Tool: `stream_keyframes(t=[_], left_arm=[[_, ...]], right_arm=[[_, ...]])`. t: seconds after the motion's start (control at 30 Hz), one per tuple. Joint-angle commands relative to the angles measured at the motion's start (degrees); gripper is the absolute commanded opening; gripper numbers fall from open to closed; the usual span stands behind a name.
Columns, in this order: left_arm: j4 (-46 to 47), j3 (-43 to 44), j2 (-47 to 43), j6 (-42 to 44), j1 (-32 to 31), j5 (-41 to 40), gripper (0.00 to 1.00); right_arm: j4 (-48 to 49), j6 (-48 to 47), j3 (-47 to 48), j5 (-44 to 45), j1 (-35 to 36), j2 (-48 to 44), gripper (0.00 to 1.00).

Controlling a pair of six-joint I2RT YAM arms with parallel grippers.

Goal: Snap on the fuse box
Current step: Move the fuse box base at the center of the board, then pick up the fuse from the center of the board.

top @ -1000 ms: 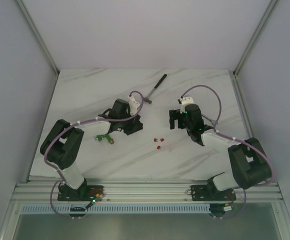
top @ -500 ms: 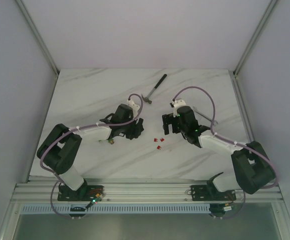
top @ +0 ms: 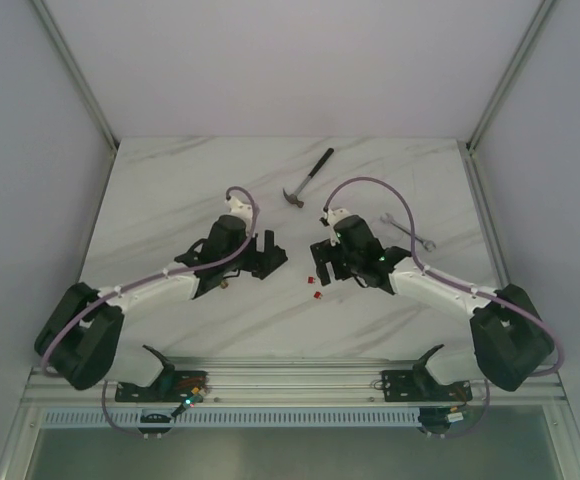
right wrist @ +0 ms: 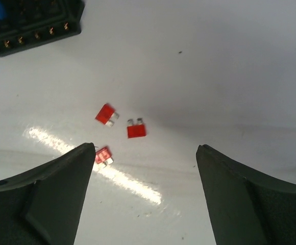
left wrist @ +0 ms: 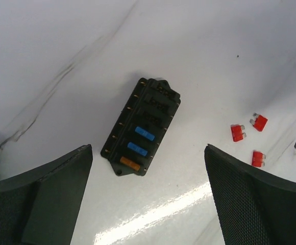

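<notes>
The fuse box (left wrist: 140, 127) lies flat on the table (top: 170, 190), near its middle and slightly toward the left edge. It is seen directly below the left gripper (left wrist: 148, 168), whose jaws are held wide apart with nothing between them. Two blue inserts and one orange insert are seated at one end of the box; the other slots look empty. Three red fuses (right wrist: 136, 129) lie loose just beside the box, toward the right edge. The right gripper (right wrist: 145, 148) hangs over them, its jaws also spread and empty.

The step in hand is judged to be a fuse pick-up by the right gripper while the left is held open above the box.

- One fuse should be singled out, since all three lie close together and a neighbour could be dragged along.
- The jaws are best lowered squarely and closed on the red body, so that the metal blades are left free.
- The box should be clamped across its narrow sides, with the open slots kept clear.
- A small, light box on a smooth table may be expected to slide if it is pushed unsupported.
</notes>
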Motion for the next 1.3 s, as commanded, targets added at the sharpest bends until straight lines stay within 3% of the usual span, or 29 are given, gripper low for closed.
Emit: stream_keyframes(t=[0.0, 0.37, 0.43, 0.6, 1.27], left_arm=[[4.42, -3.76, -5.35, -5.37, 0.74, -5.41, 1.0], [5.24, -7.92, -9.49, -11.9, 3.26, -8.63, 1.0], [5.23, -8.96, -10.99, -12.79, 4.51, -8.79, 1.0], [5.22, -11.23, -15.48, -12.53, 6.06, -8.8, 1.0], [4.53, -13.67, -19.78, -10.61, 7.31, -11.54, 1.0]], right_arm=[[-6.41, -0.71, 3.06, -2.91, 2.11, 1.39, 0.84], [-11.09, -8.51, 7.43, -6.17, 5.31, 7.35, 0.69], [-12.35, -10.4, 9.07, -6.82, 5.31, 9.13, 0.62], [-16.24, -13.24, 13.46, -9.71, 6.08, 14.85, 0.55], [-27.35, -18.08, 24.1, -6.66, 9.92, 26.56, 0.41]])
